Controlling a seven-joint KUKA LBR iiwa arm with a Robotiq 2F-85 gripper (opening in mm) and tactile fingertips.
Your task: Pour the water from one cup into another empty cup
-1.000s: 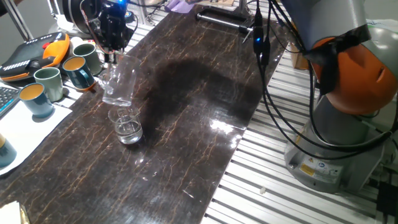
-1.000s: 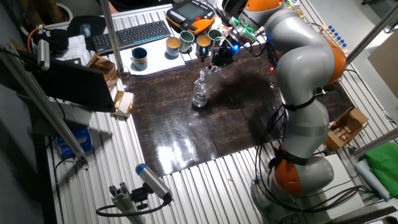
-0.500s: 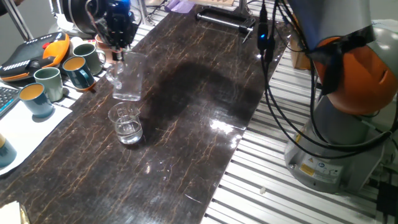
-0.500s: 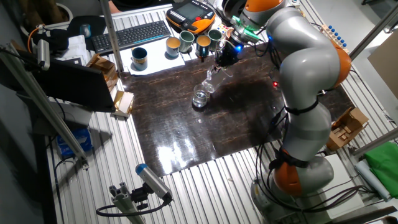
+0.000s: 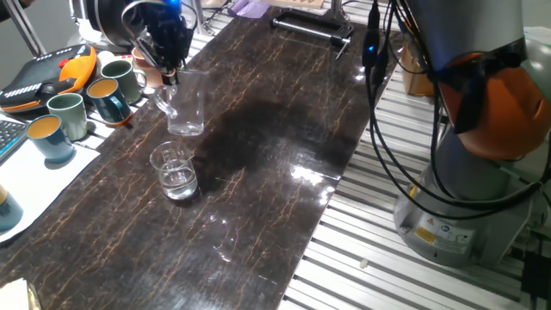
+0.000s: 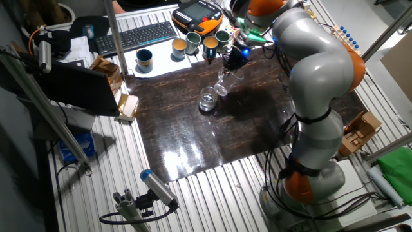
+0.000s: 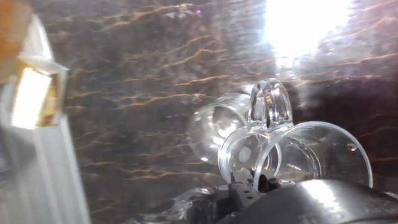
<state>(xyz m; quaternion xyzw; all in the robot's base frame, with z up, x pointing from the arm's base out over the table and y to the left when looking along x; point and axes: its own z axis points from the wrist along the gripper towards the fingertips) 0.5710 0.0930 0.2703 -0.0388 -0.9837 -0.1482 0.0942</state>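
Up in one fixed view, the pincer (image 5: 170,76) is clamped on the rim of the tall clear tumbler (image 5: 186,108), which hangs nearly upright above the dark marbled worktop (image 5: 258,146), its base clear of the surface. Just below and in front of it stands the shorter clear glass (image 5: 175,172), resting on the worktop with a glinting layer of water (image 5: 178,181) in its bottom. To the left, several coloured mugs (image 5: 65,116) sit beside the worktop's edge. From the other fixed view, the arm (image 6: 309,71) reaches over from the right; the pincer (image 6: 230,63) holds the tumbler (image 6: 222,82) aloft, slightly tilted, just beside and above the short glass (image 6: 207,101). Along the hand view, the tumbler's open mouth (image 7: 311,155) fills the lower right, gripped at its rim near the bottom edge, and the short glass (image 7: 214,130) shows blurred beyond it on the worktop (image 7: 137,93).
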